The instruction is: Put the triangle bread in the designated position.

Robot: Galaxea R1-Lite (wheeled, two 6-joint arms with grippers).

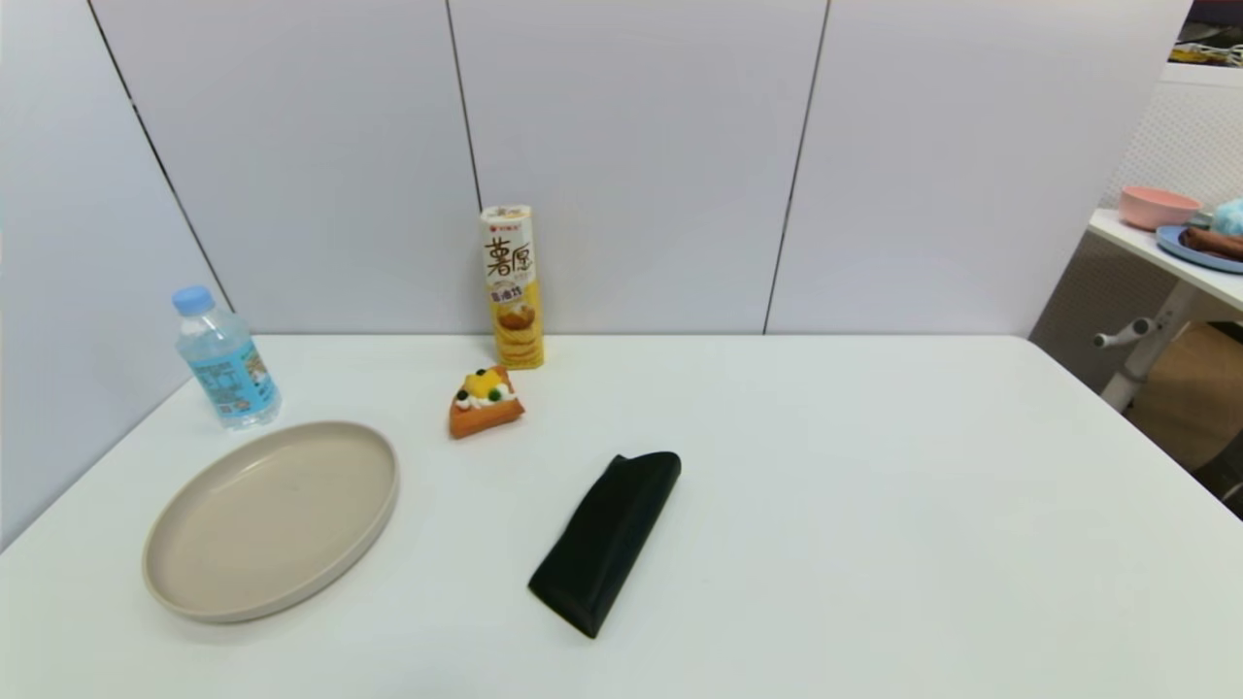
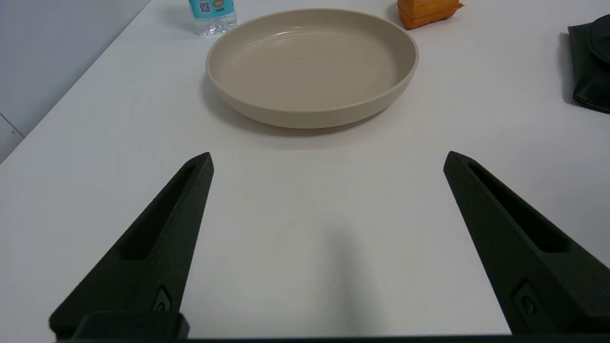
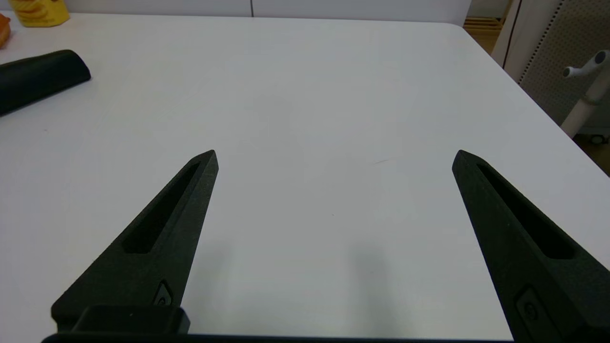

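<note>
The triangle bread (image 1: pixel 485 402), an orange-brown wedge topped with cream, yellow fruit and dark berries, lies on the white table just in front of a tall snack can. Part of the triangle bread (image 2: pixel 426 10) shows beyond the beige plate (image 2: pixel 267 107) in the left wrist view. My left gripper (image 2: pixel 328 159) hovers open over bare table at the near side of that plate, nothing between its fingers. My right gripper (image 3: pixel 335 157) is open too, above bare table on the right side. Neither arm appears in the head view.
The beige plate (image 1: pixel 167 592) sits at the left front. A water bottle (image 1: pixel 225 359) stands behind it and a yellow snack can (image 1: pixel 512 286) by the back wall. A black oblong pouch (image 1: pixel 607 539) lies mid-table. A side table with dishes (image 1: pixel 1165 248) is off to the right.
</note>
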